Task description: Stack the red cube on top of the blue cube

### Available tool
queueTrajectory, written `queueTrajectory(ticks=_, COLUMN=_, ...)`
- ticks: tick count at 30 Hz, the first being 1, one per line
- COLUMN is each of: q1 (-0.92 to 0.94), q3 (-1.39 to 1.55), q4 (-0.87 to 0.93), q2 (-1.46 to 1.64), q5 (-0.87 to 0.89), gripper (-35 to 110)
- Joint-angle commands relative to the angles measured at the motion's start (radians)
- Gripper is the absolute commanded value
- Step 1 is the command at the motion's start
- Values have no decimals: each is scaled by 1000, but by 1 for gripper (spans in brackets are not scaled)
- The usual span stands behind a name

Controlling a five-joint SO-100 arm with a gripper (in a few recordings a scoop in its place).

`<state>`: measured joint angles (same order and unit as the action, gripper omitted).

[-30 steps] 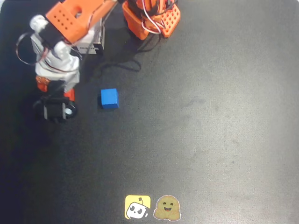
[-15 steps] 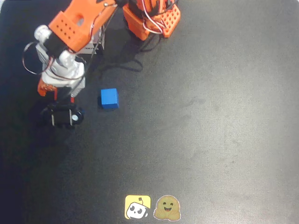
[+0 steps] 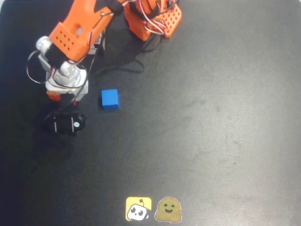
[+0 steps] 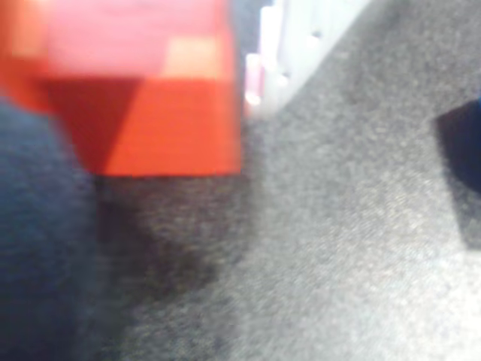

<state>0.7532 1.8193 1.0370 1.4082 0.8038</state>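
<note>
Since the earlier overhead pictures, the orange arm (image 3: 77, 30) has swung further toward the lower right, and the small patch of red under its wrist has slid slightly away from the black mat's (image 3: 211, 117) left edge, while the blue cube (image 3: 110, 99) has stayed put. That mat covers the whole table. At the top sits the arm's orange perforated base (image 3: 153, 19) with loose wires. The gripper (image 3: 61, 120) hangs dark over the left side of the mat, left of the blue cube and apart from it. In the wrist view the red cube (image 4: 150, 98) looms large and blurred at upper left, lifted off the mat with its shadow below, a pale finger (image 4: 289, 53) just beside it; the fingers seem clamped on it. Two stickers (image 3: 153, 209) lie at the bottom edge.
</note>
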Motion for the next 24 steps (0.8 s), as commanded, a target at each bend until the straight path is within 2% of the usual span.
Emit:
queueTrajectory(ticks=1, q1=5, q3=-9, q4=-6, q2=5, q5=12, gripper=9)
queueTrajectory(ticks=8, q1=12, q3=-15, q4=23, q2=20, q5=31, gripper=0)
queueTrajectory(ticks=24, q1=44, q3=-201, q4=376, q2=199, q5=81, gripper=0)
